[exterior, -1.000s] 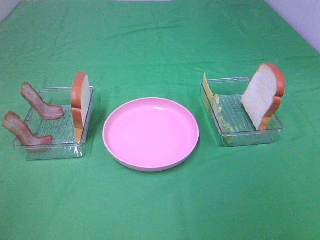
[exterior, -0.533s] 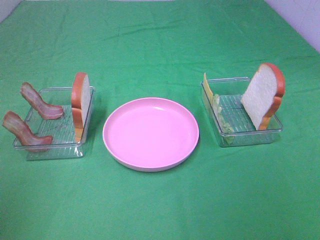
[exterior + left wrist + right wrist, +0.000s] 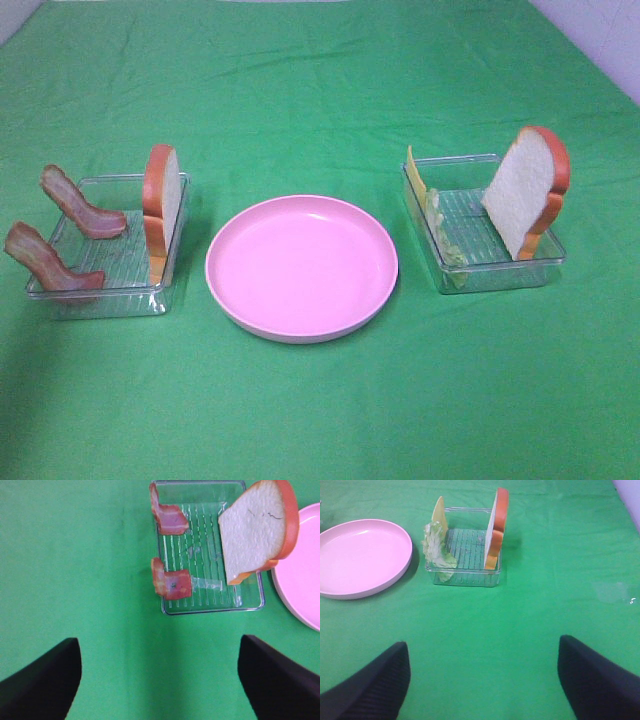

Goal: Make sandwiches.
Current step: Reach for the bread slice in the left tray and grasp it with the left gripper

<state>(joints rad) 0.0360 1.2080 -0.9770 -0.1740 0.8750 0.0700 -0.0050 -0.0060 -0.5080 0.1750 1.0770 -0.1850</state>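
Sandwich cheese (image 3: 413, 168) edge-on, lower part behind lettuce (image 3: 438, 218) in clear tray (image 3: 500, 276)

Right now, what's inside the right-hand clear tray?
Clear tray: a yellow cheese slice and lettuce against the wall nearest the pink plate, a bread slice propped at the opposite wall. Floor behind the bread is hidden.

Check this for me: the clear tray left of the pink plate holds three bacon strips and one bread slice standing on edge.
Not quite: the count is wrong. The clear tray left of the pink plate holds two bacon strips, not three: a far one and a near one. The exterior high view shows this. The one bread slice standing on edge is as you said.
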